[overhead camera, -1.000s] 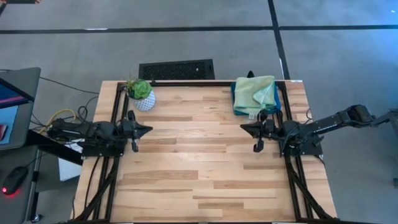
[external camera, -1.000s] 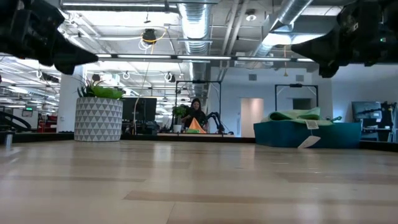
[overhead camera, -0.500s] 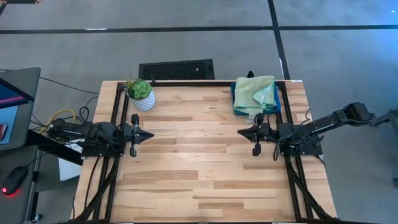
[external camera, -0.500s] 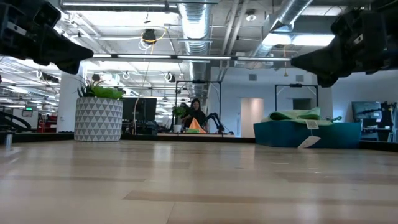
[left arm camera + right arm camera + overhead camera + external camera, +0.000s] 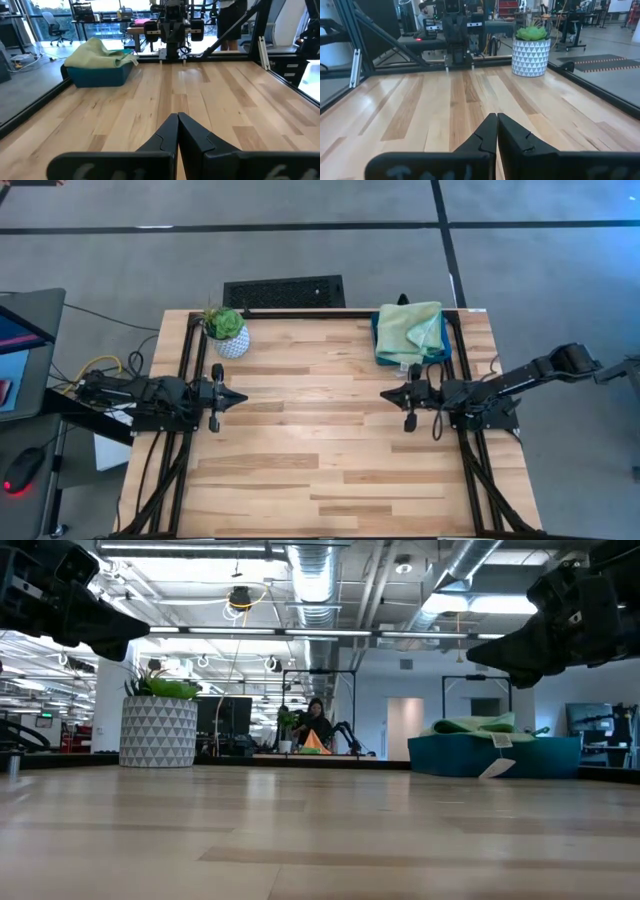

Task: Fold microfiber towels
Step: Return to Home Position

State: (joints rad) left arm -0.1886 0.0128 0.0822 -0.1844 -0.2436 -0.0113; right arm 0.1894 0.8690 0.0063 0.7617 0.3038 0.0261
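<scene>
The microfiber towels point(image 5: 410, 330) lie in a loose pale green heap on a teal tray point(image 5: 446, 348) at the table's far right corner; they also show in the left wrist view point(image 5: 97, 52) and the low view point(image 5: 480, 726). My left gripper point(image 5: 243, 395) hovers shut above the table's left side, pointing level toward the right. My right gripper point(image 5: 382, 394) hovers shut above the right side, just near of the tray, pointing level toward the left. Both sets of fingertips point(image 5: 177, 115) point(image 5: 496, 115) meet with nothing between them.
A white patterned pot with a green plant point(image 5: 228, 335) stands at the far left. Bare wood point(image 5: 315, 420) lies between the two grippers and toward the near edge. Black frame rails point(image 5: 180, 370) run along the table's sides.
My right gripper has crept toward the table's left and sunk a little, staying level over the wood. My left gripper has turned slightly in place. The towels and tray have not moved.
</scene>
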